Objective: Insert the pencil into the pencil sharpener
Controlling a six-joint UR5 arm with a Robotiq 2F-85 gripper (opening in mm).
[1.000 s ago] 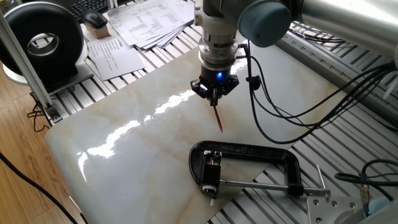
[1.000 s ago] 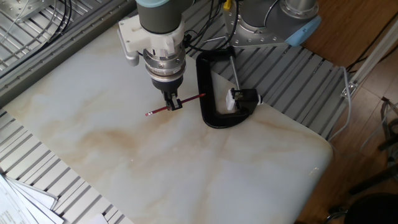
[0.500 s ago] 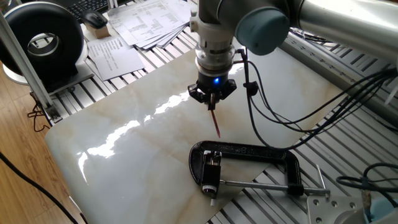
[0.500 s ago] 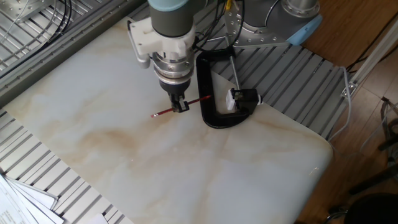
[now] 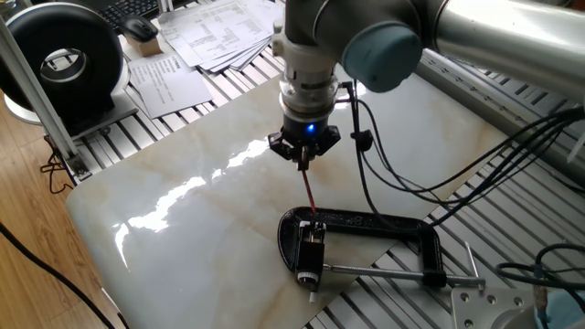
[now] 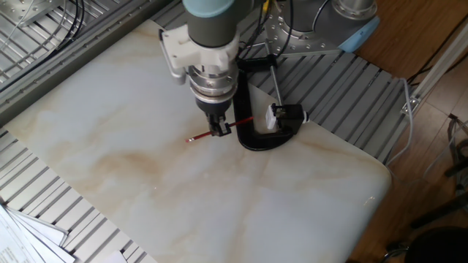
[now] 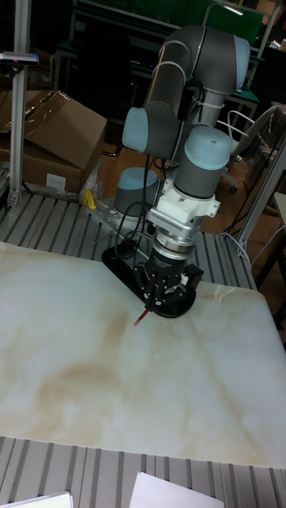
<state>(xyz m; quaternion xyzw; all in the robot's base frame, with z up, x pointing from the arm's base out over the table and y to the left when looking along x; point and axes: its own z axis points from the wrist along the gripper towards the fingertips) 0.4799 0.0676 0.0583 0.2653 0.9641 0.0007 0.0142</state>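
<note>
Fingers (image 6: 217, 128) of the gripper (image 5: 304, 157) pinch narrowly on the pencil (image 6: 219, 129), gripping it partway along its length so it sticks out on both sides. The thin dark red shaft lies almost level above the marble slab (image 6: 146, 183), and I cannot tell whether any part of it touches the stone. One end points toward the black clamp (image 5: 375, 230); from one fixed view that end reaches right over the clamp's curved back, just short of the pencil sharpener (image 5: 311, 253). The other end juts out over bare marble on the side away from the clamp, showing a pale tip (image 7: 139, 322) in the tall fixed view.

Inside the clamp's mouth sits the sharpener, a small black block with silvery parts and a whitish end (image 6: 272, 117), pressed by the steel screw rod (image 5: 384, 270). The clamp lies flat near one edge of the slab. Black cables (image 5: 402, 178) droop from the arm's wrist, passing above the clamp. Farther from the clamp, beyond the slab's far corner, papers (image 5: 215, 32) lie on the slatted aluminium table (image 5: 137, 137).
</note>
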